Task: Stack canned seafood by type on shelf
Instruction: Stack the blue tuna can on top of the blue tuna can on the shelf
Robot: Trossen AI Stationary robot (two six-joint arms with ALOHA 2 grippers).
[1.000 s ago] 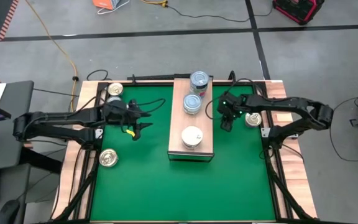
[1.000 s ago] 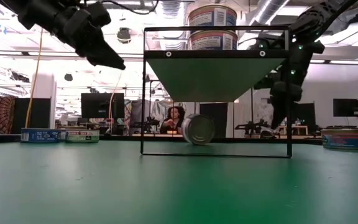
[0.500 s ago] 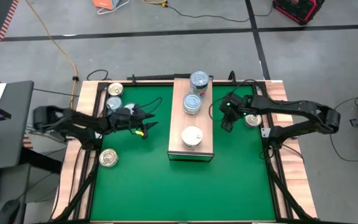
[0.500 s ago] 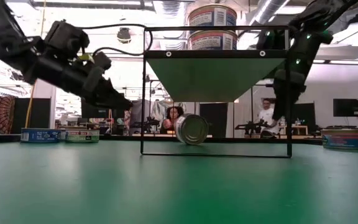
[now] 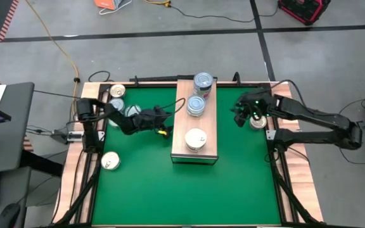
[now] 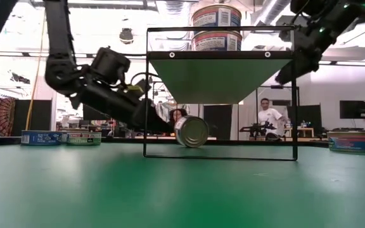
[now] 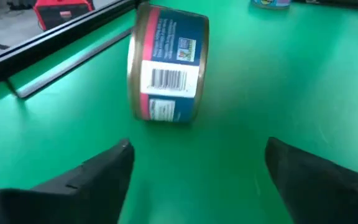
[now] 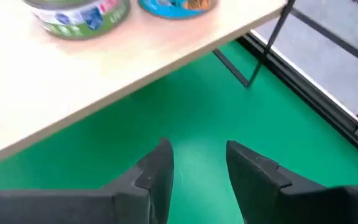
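The shelf [image 5: 195, 120], a long light-wood block on a thin black frame, stands upright in the centre of the high view over the green mat [image 5: 182, 183]. On its top sit three groups of cans: a blue-silver tin [image 5: 203, 81] at the upper end, another blue-silver tin [image 5: 196, 105] just below it, and a white-topped tin [image 5: 196, 139] toward the lower end. In the low view a can on its edge [image 6: 192, 132] rests on the mat under the shelf, near the middle of the frame. The left gripper [image 5: 163, 126] reaches toward it from the left with its fingers spread wide and nothing between them. The right gripper [image 5: 239, 117] hovers right of the shelf, fingers partly apart and empty. Gold-topped tins lie at the left border [image 5: 111, 161] and upper left [image 5: 117, 92].
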